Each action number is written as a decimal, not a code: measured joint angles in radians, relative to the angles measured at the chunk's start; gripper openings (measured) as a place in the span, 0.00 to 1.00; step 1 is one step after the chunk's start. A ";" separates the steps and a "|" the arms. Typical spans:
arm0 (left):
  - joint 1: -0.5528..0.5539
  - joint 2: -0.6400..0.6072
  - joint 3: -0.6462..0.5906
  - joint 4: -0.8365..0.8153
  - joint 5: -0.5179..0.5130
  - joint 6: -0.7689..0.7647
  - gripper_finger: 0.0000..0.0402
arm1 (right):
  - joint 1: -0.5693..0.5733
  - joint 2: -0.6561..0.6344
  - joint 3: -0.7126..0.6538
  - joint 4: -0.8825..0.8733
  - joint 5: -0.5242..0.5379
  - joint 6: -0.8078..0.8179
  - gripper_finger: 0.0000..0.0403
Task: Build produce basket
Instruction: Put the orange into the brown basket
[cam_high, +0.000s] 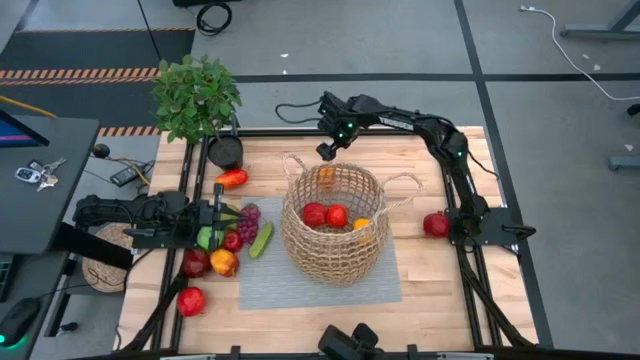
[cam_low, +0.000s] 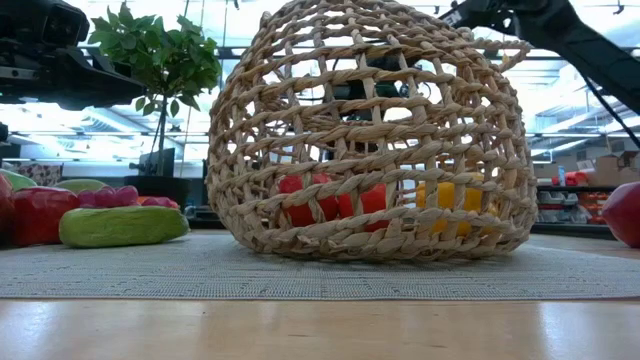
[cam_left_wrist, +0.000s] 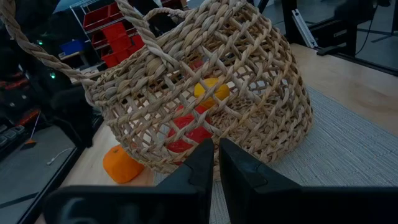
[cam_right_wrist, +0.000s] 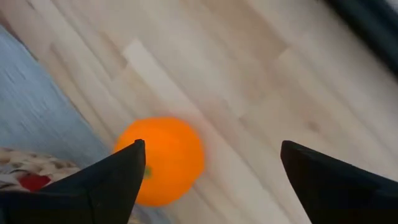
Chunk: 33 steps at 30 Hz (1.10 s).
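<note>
— Basket (cam_high: 333, 236): where is it seen?
— On the grey mat (cam_high: 320, 282) at the table's (cam_high: 420, 290) middle, with two red apples (cam_high: 325, 215) and a yellow fruit (cam_high: 361, 224) held inside.

— And the right gripper (cam_right_wrist: 211, 177)?
— It is poised behind the basket with fingers spread wide above an orange (cam_right_wrist: 163, 160) lying on the wood.

— The left gripper (cam_left_wrist: 214, 158)?
— It is held beside the produce pile (cam_high: 228, 240), its fingers nearly closed on nothing.
</note>
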<state>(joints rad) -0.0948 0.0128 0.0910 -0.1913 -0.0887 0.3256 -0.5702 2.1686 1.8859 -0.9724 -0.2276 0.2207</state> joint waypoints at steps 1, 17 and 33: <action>0.000 0.000 0.000 0.000 0.000 0.000 0.08 | 0.007 0.011 0.005 -0.007 0.000 0.010 0.95; 0.000 0.000 0.000 0.000 0.000 0.000 0.09 | 0.049 0.022 0.033 -0.017 0.072 0.068 0.96; 0.000 0.000 0.000 0.000 0.000 0.000 0.08 | 0.036 0.023 0.009 0.058 -0.025 0.215 0.93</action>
<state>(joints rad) -0.0951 0.0128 0.0906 -0.1913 -0.0885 0.3256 -0.5340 2.1918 1.8952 -0.9140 -0.2524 0.4353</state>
